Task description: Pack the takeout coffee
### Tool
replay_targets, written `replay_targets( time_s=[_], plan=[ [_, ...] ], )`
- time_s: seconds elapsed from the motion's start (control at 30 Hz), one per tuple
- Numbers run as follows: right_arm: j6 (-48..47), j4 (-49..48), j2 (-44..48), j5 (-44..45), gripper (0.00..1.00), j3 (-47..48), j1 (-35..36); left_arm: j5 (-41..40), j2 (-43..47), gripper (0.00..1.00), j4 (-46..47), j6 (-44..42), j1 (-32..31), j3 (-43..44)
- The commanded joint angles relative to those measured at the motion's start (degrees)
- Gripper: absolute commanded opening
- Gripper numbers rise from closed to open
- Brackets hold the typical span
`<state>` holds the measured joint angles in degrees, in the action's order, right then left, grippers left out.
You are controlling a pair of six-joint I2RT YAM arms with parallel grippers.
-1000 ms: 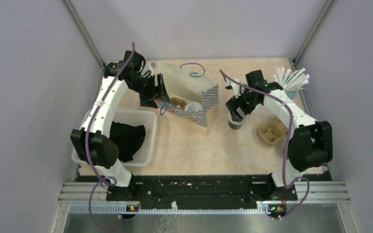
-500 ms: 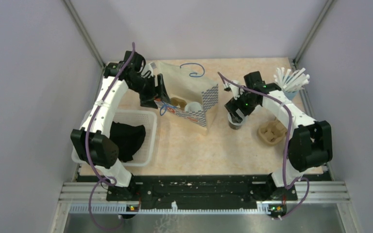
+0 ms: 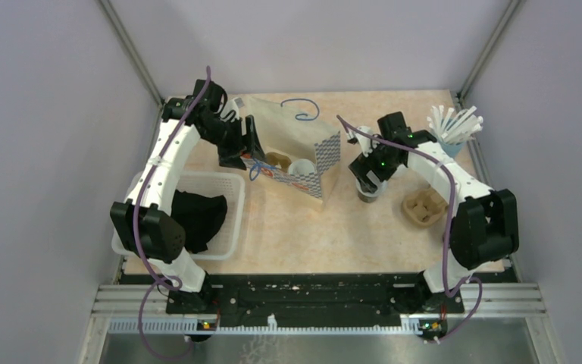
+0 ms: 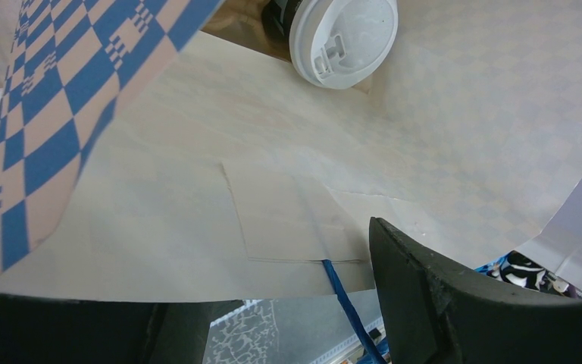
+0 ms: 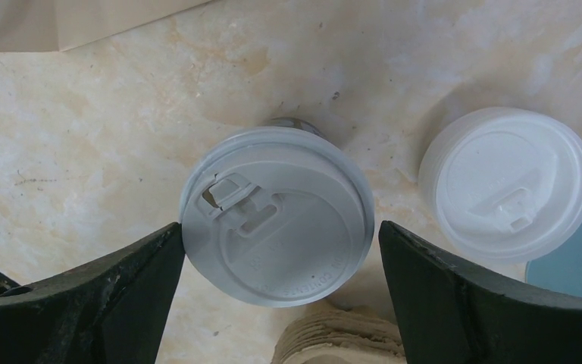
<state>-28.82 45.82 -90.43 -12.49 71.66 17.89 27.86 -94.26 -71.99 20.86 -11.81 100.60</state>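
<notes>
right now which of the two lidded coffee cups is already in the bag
The cup with the white lid deep inside the checkered paper bag. The other lidded cup stands on the table outside it, the right gripper open around it.

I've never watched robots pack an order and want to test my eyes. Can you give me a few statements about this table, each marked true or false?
1. A lidded coffee cup already sits inside the paper bag. True.
2. The right tool is clamped shut on the second cup. False: its fingers are open, one on each side of the lid.
3. A loose white lid lies on the table beside the second cup. True.
4. The white basket is empty. False: a black cloth lies in it.
</notes>
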Motion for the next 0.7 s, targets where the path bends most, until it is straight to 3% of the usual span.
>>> replay_targets(
  time_s=[0.0,0.67],
  plan=[
    [-1.0,-0.6,2.9,1.2,0.97,1.8,0.4,1.5,0.0,0.76,1.4,-0.8,0.0,0.0],
    [-0.3,-1.8,1.3,-0.1,0.89,0.5,0.4,1.4,-0.2,0.76,1.4,-0.7,0.0,0.2]
  ],
)
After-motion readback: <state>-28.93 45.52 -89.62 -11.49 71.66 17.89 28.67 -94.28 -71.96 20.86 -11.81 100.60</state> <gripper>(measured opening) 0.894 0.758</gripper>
